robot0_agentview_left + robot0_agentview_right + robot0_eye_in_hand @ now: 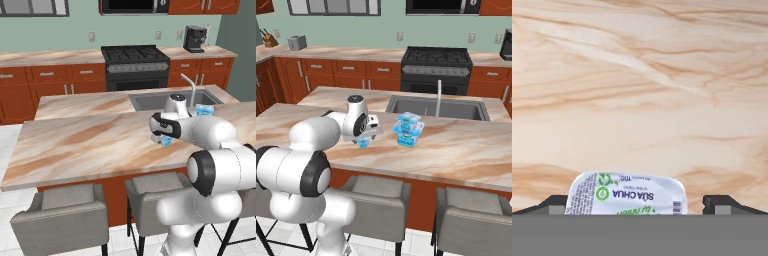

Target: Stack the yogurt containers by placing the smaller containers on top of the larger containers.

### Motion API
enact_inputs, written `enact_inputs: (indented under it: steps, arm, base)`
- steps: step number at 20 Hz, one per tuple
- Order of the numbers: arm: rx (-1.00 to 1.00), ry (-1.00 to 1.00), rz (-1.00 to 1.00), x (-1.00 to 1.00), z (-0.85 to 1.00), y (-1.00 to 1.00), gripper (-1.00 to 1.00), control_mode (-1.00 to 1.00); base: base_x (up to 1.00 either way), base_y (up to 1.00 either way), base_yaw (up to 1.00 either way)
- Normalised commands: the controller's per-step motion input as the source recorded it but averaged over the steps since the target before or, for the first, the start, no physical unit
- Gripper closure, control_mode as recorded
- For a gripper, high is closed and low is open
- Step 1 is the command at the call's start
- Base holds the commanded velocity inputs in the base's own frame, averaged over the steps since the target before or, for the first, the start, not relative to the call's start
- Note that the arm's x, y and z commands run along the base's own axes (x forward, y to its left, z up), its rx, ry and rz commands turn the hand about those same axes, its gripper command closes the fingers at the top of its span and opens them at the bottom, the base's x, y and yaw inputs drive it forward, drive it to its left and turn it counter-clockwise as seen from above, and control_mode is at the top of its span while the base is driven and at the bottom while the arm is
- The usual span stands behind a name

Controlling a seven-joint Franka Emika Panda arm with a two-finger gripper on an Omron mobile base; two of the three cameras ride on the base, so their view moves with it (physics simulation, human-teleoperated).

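Gripper point(167, 138) hangs low over the marble counter point(90, 140), jaws spread wide, with a small tub point(166, 142) directly beneath it. Farther right, by the sink point(150, 101), a second tub point(204, 110) peeks past the arm.

From the right base view, the gripper point(366, 139) hovers over the small tub point(363, 144); two stacked tubs point(408, 130) stand apart to its right.

In the hand view, the tub's white lid point(627, 194) sits between the fingertips point(719, 204), untouched.
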Motion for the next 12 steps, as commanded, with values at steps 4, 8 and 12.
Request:
enact_inputs:
  steps: [4, 8, 12]
  arm:
    - [0.00, 0.01, 0.00, 0.00, -0.10, 0.00, -1.00, -1.00]
    - [0.00, 0.01, 0.00, 0.00, -0.08, 0.00, -1.00, -1.00]
    - [0.00, 0.01, 0.00, 0.00, -0.07, 0.00, -1.00, -1.00]
  base:
    - [0.00, 0.00, 0.00]
    - [0.00, 0.00, 0.00]
    - [0.00, 0.00, 0.00]
